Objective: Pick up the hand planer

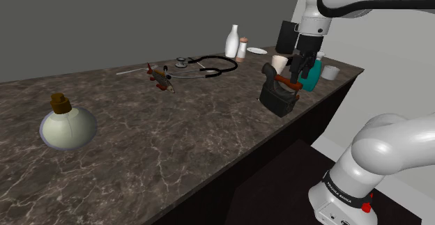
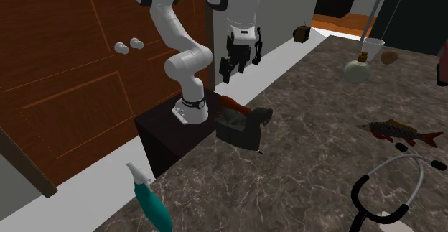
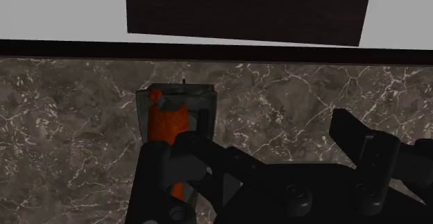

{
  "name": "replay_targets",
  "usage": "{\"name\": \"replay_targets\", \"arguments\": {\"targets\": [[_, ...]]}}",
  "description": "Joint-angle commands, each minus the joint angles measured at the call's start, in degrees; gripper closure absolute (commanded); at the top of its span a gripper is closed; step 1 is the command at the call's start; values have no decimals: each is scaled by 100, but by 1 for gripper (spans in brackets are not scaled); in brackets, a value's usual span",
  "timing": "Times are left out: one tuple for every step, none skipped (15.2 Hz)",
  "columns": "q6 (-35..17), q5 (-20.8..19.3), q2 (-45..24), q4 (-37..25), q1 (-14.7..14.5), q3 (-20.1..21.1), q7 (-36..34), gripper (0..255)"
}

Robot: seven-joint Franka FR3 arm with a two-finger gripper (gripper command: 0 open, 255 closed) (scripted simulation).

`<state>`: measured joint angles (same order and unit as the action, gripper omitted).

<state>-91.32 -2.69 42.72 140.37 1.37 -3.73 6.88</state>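
The hand planer [image 1: 279, 96] is a dark grey block with an orange-red handle on top. It stands on the dark marble counter [image 1: 181, 133] close to the front edge, near the stand. My black gripper [image 1: 300, 74] hangs open a short way above it and touches nothing. In the second exterior view the gripper [image 2: 239, 65] is clearly above the planer [image 2: 240, 126]. In the wrist view the planer [image 3: 177, 115] lies under one finger [image 3: 156, 177], off to the side of the gap, with the gripper [image 3: 258, 167] empty.
A teal spray bottle [image 1: 311, 74], a white cup [image 1: 330, 72] and a beige cup [image 1: 279, 63] stand just behind the planer. Farther off lie a stethoscope [image 1: 205, 67], a white bottle [image 1: 232, 41], a fish-shaped object [image 1: 160, 77] and a round corked flask [image 1: 67, 125].
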Motion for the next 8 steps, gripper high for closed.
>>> {"name": "replay_targets", "arguments": {"targets": [[0, 0, 0, 0, 0, 0, 0, 0], [-133, -50, -183, -78, 24, -76, 81, 0], [-262, -96, -368, -162, 44, -152, 161, 0], [-386, -136, -555, -254, 63, -226, 241, 0], [-506, -169, -745, -353, 81, -299, 321, 0], [-620, -197, -936, -458, 96, -371, 401, 0], [-730, -220, -1129, -571, 109, -442, 481, 0], [-835, -236, -1324, -690, 120, -512, 561, 0]]}}
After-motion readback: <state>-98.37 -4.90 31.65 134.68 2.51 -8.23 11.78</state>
